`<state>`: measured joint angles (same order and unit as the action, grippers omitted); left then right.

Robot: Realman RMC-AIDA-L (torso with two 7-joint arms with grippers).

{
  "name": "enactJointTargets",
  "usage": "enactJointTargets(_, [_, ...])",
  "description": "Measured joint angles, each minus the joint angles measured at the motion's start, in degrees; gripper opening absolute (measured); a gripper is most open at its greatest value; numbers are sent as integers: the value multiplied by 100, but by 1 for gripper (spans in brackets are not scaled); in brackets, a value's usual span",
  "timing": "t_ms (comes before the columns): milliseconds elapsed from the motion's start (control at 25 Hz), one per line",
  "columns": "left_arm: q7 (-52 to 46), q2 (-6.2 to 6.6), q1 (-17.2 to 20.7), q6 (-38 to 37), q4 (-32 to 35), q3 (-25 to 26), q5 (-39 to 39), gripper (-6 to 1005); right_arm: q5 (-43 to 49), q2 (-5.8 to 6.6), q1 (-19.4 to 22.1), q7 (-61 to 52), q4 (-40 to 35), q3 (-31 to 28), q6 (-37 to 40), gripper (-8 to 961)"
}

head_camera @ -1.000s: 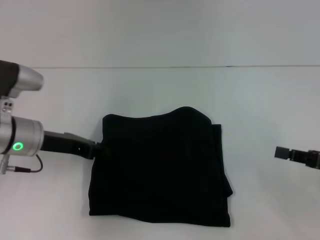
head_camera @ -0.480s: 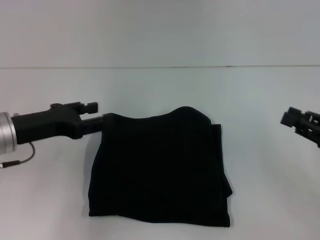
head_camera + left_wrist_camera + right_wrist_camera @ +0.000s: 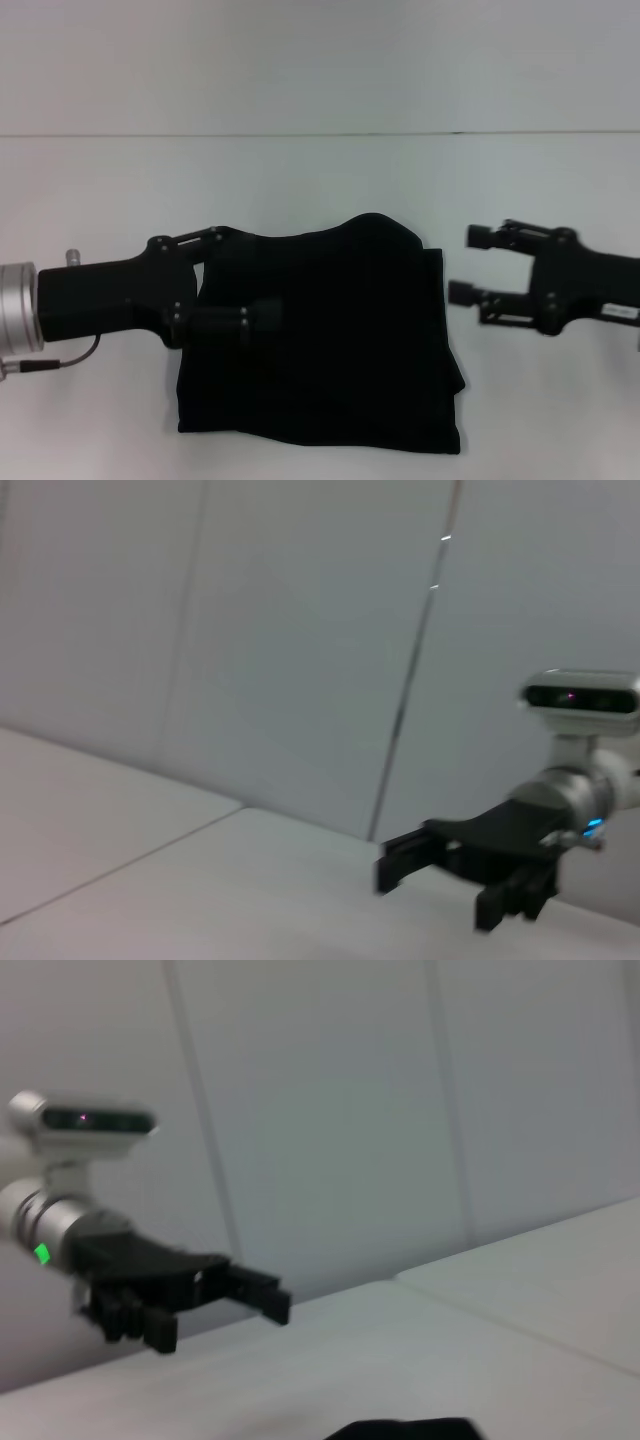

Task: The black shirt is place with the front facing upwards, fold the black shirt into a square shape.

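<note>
The black shirt (image 3: pixel 325 340) lies folded into a roughly square bundle on the white bench (image 3: pixel 320 180), near the centre and toward the near edge; its far edge bulges upward at the middle and its right side shows stacked fold layers. No lettering or label is visible on the upper face. The left end effector (image 3: pixel 240 285) reaches in from the left and sits over the shirt's left portion, fingers spread wide, one finger (image 3: pixel 190 240) at the far-left corner and the other above the cloth further in; contact with the cloth cannot be confirmed. The right end effector (image 3: pixel 470 265) is just beside the shirt's right edge, apart from it, fingers wide and holding nothing. In the right wrist view a small dark edge of the shirt (image 3: pixel 405 1428) shows against the bench.
</note>
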<state>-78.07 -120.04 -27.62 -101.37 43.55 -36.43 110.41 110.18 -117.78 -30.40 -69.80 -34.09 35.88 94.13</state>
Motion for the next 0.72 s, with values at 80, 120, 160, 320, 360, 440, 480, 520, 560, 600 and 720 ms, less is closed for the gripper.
enactJointTargets(80, [6, 11, -15, -68, -42, -18, 17, 914, -1, -28, -81, -2, -3, 254, -49, 716])
enactJointTargets(120, [15, 8, -21, -67, -60, -32, 35, 916, 1, -60, -106, -6, -3, 369, -84, 759])
enactJointTargets(160, [49, 0, -24, -55, -96, -40, 57, 919, 0, -85, -121, -16, -5, 452, -129, 802])
enactJointTargets(320, [266, 1, -23, 10, -381, -48, 77, 921, 23, -175, -144, -44, 14, 824, -409, 933])
enactJointTargets(360, [314, 15, -27, 37, -475, -47, 77, 921, 27, -181, -146, -46, 32, 901, -463, 935])
enactJointTargets(440, [372, 26, -32, 73, -586, -50, 83, 921, 32, -188, -150, -50, 67, 1027, -535, 940])
enactJointTargets(480, [386, 27, -33, 88, -605, -49, 92, 921, 32, -188, -150, -52, 72, 1043, -539, 942])
enactJointTargets(520, [395, 27, -33, 103, -623, -50, 108, 921, 22, -189, -150, -53, 80, 1050, -537, 945])
enactJointTargets(560, [398, 28, -33, 132, -631, -49, 137, 921, 22, -189, -150, -53, 80, 1050, -537, 945])
enactJointTargets(600, [398, 28, -32, 170, -639, -49, 168, 921, 14, -190, -147, -53, 81, 1049, -533, 945])
enactJointTargets(720, [397, 29, -20, 266, -658, -48, 236, 922, -1, -192, -128, -53, 100, 1039, -515, 945])
